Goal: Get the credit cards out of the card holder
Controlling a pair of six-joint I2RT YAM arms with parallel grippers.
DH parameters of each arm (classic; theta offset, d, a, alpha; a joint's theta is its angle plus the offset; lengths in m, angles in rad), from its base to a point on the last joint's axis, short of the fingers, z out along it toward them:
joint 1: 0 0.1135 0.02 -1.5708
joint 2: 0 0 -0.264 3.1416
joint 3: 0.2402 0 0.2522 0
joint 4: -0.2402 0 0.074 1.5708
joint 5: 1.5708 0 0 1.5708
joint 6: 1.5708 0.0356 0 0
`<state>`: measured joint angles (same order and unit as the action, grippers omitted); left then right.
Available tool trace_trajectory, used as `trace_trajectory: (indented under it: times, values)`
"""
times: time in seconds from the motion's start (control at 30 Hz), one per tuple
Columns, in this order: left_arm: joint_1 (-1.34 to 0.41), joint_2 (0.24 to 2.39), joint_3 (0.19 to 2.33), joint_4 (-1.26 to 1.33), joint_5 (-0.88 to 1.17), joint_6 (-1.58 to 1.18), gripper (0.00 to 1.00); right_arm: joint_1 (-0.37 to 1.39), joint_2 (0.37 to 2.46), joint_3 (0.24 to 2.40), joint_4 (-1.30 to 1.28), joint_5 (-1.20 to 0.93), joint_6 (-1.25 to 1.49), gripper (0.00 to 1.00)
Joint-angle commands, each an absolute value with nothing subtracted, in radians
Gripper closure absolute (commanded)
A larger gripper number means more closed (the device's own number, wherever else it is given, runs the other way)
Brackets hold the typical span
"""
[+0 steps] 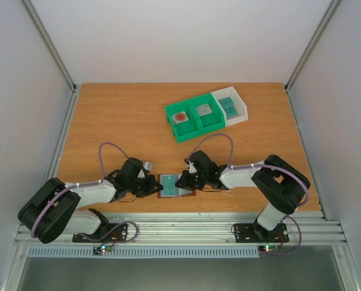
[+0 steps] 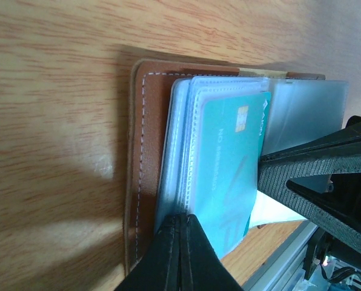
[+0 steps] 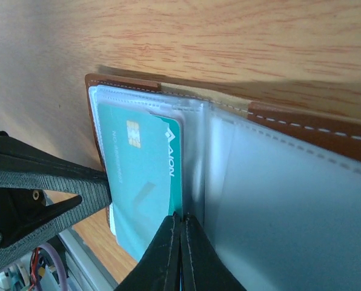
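Note:
The brown leather card holder lies open near the table's front edge, between my two grippers. Its clear sleeves show in the left wrist view above the brown panel. A teal credit card juts partly out of a sleeve, with a whitish card under it. My left gripper is shut, its tip pressing on the sleeves' edge. My right gripper is shut on the long edge of the teal credit card, beside the holder's fold. Both grippers touch the holder from opposite sides.
A green bin at the back holds a red-spotted tile and a grey square. A white bin beside it holds teal cards. The aluminium rail runs just in front of the holder.

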<state>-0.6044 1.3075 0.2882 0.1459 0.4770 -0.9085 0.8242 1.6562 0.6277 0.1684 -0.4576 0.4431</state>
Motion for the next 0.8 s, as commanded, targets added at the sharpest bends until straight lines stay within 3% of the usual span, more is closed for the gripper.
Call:
trace_trajectory:
  times: [0.0, 0.6, 0.77]
  values:
    - [-0.614, 1.319, 0.281, 0.038, 0.4, -0.896, 0.99, 0.824, 1.661, 0.616, 0.241, -0.501, 0.435, 0.99]
    - [-0.614, 1.252, 0.276, -0.062, 0.343, -0.883, 0.95, 0.75, 1.627, 0.552, 0.31, -0.552, 0.435, 0.99]
    - [-0.614, 1.253, 0.279, -0.059, 0.344, -0.886, 0.95, 0.75, 1.667, 0.555, 0.346, -0.576, 0.453, 0.85]
